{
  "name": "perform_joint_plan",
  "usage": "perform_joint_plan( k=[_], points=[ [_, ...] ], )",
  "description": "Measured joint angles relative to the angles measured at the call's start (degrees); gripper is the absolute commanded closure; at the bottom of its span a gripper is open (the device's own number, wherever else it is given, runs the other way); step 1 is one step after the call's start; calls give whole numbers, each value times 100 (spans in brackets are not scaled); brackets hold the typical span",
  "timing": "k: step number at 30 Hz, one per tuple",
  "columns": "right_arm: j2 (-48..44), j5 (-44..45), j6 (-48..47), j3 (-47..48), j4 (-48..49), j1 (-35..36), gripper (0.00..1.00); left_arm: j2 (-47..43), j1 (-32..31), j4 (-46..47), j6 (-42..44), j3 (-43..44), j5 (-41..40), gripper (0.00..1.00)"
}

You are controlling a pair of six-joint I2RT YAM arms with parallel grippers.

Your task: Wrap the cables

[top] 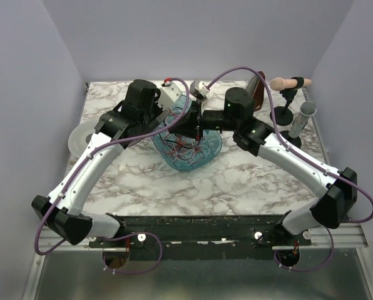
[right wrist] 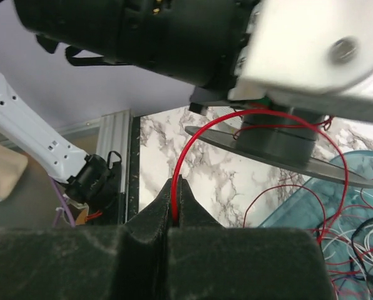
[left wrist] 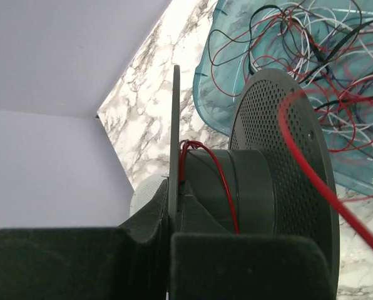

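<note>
Firmly within right gripper (right wrist: 176, 200): red cable (right wrist: 177, 165)

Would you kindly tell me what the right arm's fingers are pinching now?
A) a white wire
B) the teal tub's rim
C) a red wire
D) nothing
C: in the right wrist view the right fingers are shut on a red wire arcing up to the spool.

Two pincers (left wrist: 172, 215) (right wrist: 176, 201), one grey spool (left wrist: 252, 187), one teal tub (left wrist: 205, 94), one tangle of cables (top: 186, 149)

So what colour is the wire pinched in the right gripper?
Red, best seen in the right wrist view, where the right gripper clamps the wire.
</note>
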Motion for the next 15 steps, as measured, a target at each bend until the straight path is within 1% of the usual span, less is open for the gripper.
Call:
perform_joint_plan(
  k=[3,7,9,11,15],
  points=[
    [-46,-42,96,37,-42,44,99,105,98,-31,-297,170,214,100],
    [-245,-197,-4,37,-157,48,99,7,179,-144,-581,210,629,100],
    [-391,-658,-107,35,-197,20,99,-68,238,-175,-708,164,898,100],
    [-525,-1344,-140,28,-181,28,99,-160,341,-197,-861,70,1222,100],
    [-684,-2437,229,-181,210,127,99,-374,476,-254,-1198,-361,1928,100]
  ],
)
